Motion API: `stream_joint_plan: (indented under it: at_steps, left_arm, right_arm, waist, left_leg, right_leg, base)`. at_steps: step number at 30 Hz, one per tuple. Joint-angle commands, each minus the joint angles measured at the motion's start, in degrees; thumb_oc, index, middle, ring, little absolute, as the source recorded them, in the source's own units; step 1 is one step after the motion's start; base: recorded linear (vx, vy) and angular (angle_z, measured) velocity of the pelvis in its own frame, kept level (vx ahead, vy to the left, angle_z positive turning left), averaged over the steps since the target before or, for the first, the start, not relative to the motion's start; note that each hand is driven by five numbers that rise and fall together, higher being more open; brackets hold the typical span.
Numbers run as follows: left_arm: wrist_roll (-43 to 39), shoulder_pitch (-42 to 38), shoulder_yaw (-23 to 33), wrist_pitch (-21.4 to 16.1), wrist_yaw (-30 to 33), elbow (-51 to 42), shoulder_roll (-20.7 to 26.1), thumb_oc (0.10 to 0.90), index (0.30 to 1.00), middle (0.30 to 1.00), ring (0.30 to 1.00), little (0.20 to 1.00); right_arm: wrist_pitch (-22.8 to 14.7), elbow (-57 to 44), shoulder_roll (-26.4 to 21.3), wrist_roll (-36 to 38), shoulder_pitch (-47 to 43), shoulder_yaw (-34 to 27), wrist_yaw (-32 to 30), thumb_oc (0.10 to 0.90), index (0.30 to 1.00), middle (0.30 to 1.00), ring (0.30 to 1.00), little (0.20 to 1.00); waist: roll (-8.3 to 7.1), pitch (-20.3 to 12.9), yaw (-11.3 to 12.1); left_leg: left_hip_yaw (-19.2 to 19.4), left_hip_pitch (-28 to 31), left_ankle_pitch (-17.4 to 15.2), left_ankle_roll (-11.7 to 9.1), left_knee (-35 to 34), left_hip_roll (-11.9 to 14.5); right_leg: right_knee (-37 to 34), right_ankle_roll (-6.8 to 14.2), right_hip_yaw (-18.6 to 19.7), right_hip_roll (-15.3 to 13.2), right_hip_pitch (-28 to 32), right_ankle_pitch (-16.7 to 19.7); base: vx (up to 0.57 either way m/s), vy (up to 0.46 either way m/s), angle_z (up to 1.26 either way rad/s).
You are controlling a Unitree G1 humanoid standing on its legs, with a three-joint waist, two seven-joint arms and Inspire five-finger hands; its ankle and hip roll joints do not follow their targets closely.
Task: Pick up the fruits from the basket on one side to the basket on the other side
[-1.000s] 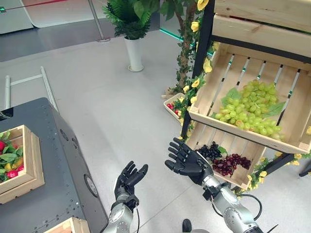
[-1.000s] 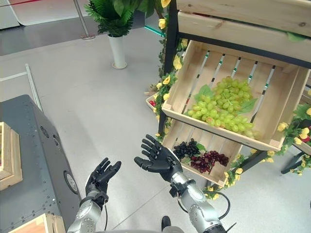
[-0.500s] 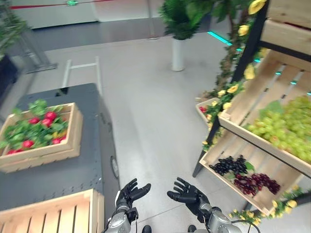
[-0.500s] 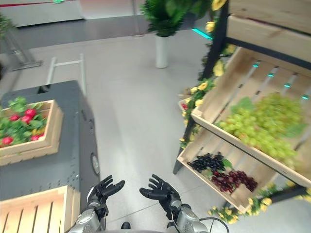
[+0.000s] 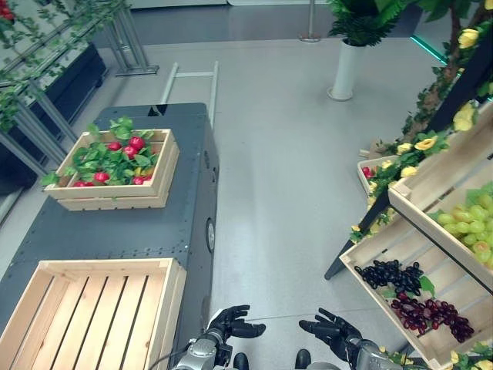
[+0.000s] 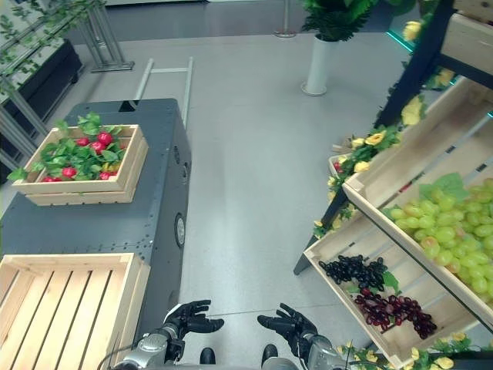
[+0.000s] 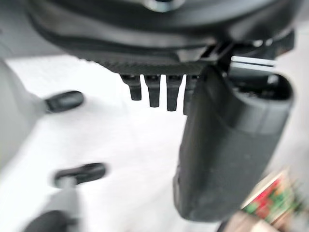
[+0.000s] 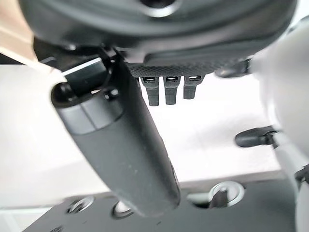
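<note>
While both arms sit low over the grey floor (image 5: 285, 193), my left hand (image 5: 233, 322) and right hand (image 5: 333, 332) are spread, fingers relaxed, holding nothing. On my left, the dark bench (image 5: 146, 223) carries 2 crates: the far crate (image 5: 158, 174) holds red fruits (image 5: 137, 143) among green leaves; the near crate (image 5: 92, 308) shows bare slats. On my right, the slanted shelf (image 5: 377, 250) holds dark grapes (image 5: 387, 275) beside red grapes (image 5: 430, 315); green grapes (image 6: 439, 227) lie on the tier above.
</note>
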Motion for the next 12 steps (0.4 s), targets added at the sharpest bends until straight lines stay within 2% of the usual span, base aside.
stream_joint_plan:
  at_steps: [1,5,12]
  left_arm:
    - [-1.8,-1.8,2.6,-4.5,-3.7,1.5,0.4,0.800,0.900,0.900,0.900,0.900]
    - [-0.7,-0.1,3.2,-7.1,-4.5,1.6,0.1,0.800,0.900,0.900,0.900,0.900]
    - [-2.2,0.9,4.3,-7.8,-2.6,2.0,-0.1,0.800,0.900,0.900,0.900,0.900]
  right_arm:
    - [-1.7,0.4,2.0,-8.0,-3.7,0.5,0.3,0.800,0.900,0.900,0.900,0.900]
    - [-1.3,1.1,2.6,-12.1,-3.0,2.0,0.9,0.800,0.900,0.900,0.900,0.900]
    - [-0.3,1.9,2.8,-11.8,-2.7,2.0,0.4,0.800,0.900,0.900,0.900,0.900]
  waist:
    - [-0.66,-2.7,1.0]
    - [-1.19,-3.4,1.9]
    - [-1.51,-3.8,2.3]
  left_leg:
    - [-2.0,0.8,-1.9,-1.0,0.1,-1.2]
    - [-2.6,0.8,-2.0,-0.9,0.1,-1.4]
    - [-2.4,1.3,-2.2,-0.7,0.1,-1.4]
  right_leg:
    - [2.3,0.0,3.4,0.0,-0.4,1.6]
    - [1.4,-0.1,3.2,0.1,0.7,1.6]
    - [0.5,-0.4,3.2,0.3,1.8,1.5]
  base:
    - [0.00,0.000,0.00]
    - [0.02,0.000,0.03]
    - [0.01,-0.002,0.02]
